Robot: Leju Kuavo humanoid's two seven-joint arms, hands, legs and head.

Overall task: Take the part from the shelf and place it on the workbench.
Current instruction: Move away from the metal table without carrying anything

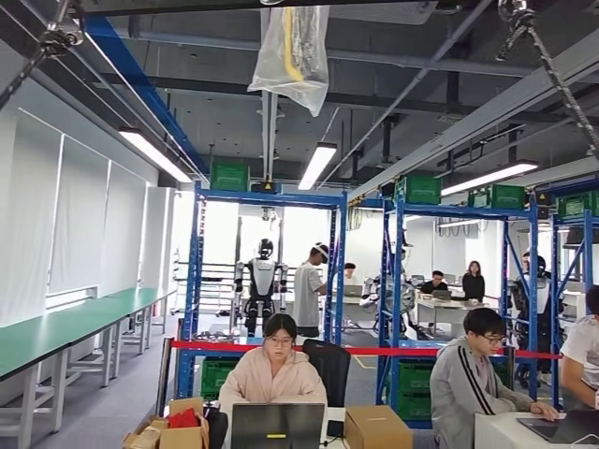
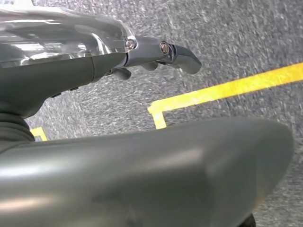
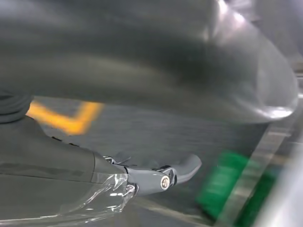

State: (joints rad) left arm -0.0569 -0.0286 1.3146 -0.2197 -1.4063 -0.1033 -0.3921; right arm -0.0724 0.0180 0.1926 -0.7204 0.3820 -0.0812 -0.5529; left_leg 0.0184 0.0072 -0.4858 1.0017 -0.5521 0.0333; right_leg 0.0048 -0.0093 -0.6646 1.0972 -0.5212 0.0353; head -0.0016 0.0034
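The head view looks across a workshop hall toward tall blue steel shelving racks (image 1: 332, 271) that carry green plastic crates (image 1: 229, 175) on their top level and more green crates (image 1: 413, 388) low down. Which item on them is the part to be fetched cannot be told from here. A long green-topped workbench (image 1: 67, 327) runs along the left wall. A red barrier tape (image 1: 233, 346) stretches in front of the racks, and before it a person in a pale pink hoodie (image 1: 271, 374) sits behind a dark laptop, with a person in a grey jacket (image 1: 470, 379) seated to the right. Another humanoid robot in white and black (image 1: 263, 281) stands between the racks. The left hand (image 2: 153, 54) hangs over grey floor marked with yellow tape (image 2: 221, 90), fingers stretched out and holding nothing. The right hand (image 3: 161, 176) likewise shows extended, empty fingers over blurred floor.
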